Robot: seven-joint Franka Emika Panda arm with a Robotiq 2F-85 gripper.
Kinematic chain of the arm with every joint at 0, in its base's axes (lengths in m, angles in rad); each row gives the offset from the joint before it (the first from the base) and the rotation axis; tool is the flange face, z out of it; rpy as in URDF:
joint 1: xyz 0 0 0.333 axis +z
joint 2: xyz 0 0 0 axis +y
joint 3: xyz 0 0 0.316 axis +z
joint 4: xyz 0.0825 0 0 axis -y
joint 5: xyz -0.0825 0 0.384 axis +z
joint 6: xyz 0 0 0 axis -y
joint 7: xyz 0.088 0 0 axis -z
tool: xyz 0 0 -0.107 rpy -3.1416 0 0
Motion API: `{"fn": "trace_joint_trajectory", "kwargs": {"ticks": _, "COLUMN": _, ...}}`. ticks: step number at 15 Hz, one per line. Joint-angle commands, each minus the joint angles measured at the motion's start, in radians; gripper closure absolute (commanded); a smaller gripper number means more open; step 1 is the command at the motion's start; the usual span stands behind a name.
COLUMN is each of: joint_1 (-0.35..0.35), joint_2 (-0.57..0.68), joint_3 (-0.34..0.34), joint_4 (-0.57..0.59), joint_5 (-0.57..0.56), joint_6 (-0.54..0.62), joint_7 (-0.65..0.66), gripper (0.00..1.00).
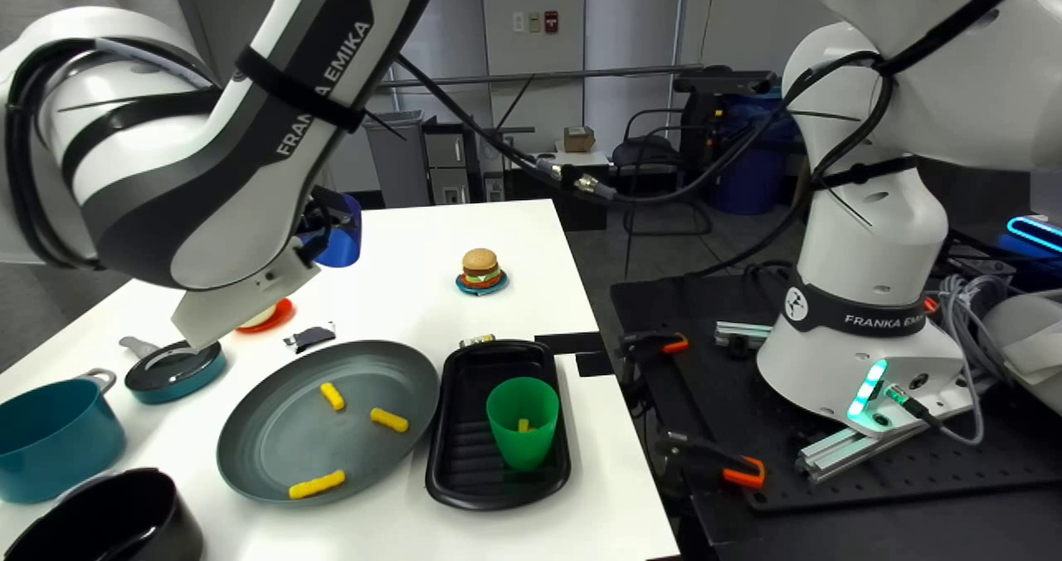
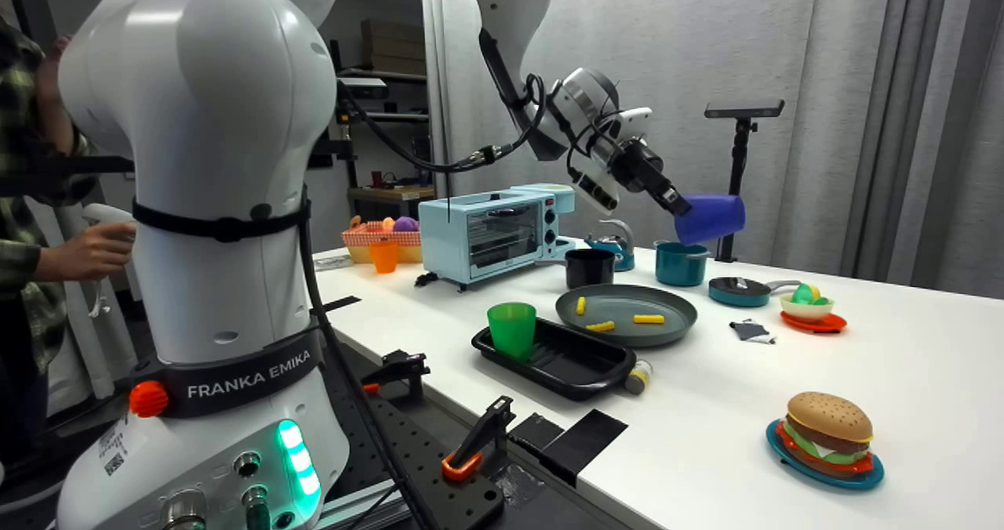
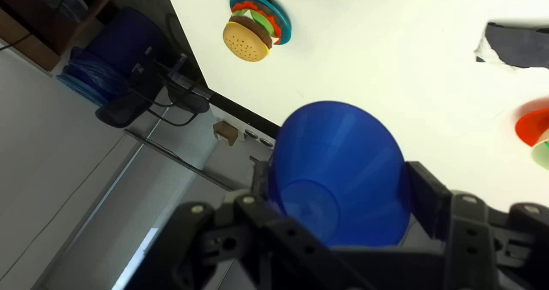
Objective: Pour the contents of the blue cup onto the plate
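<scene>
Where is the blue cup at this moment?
Held tilted in the pincer, the blue cup is central in the wrist view; right of centre in an exterior view, it appears above the teal pot.

Black gripper, blue cup, yellow pieces on a grey-green plate.
Beside the plate, a bright green cup stands in a black, ridged tray; near the plate, a teal pot and a black pot; well apart from the plate, a burger, tan and dark-specked on top, banded brown, green and red, on a teal dish.
</scene>
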Motion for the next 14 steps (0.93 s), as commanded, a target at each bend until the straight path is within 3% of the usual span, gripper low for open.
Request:
{"fn": "trace_joint_trajectory", "kwargs": {"ticks": 1, "joint_1": -0.045, "joint_2": 0.015, "joint_3": 0.058, "joint_4": 0.038, "joint_5": 0.076, "joint_6": -0.016, "joint_7": -0.004, "gripper": 0.48}}
{"fn": "trace_joint_trajectory", "kwargs": {"ticks": 8, "joint_1": -0.074, "joint_2": 0.014, "joint_3": 0.088, "joint_4": 0.047, "joint_5": 0.333, "joint_6": 0.063, "joint_7": 0.008, "gripper": 0.48}}
{"fn": "trace_joint_trajectory", "kwargs": {"ticks": 14, "joint_1": -0.086, "joint_2": 0.008, "joint_3": 0.084, "joint_4": 0.032, "joint_5": 0.538, "joint_6": 0.228, "joint_7": -0.01, "gripper": 0.48}}
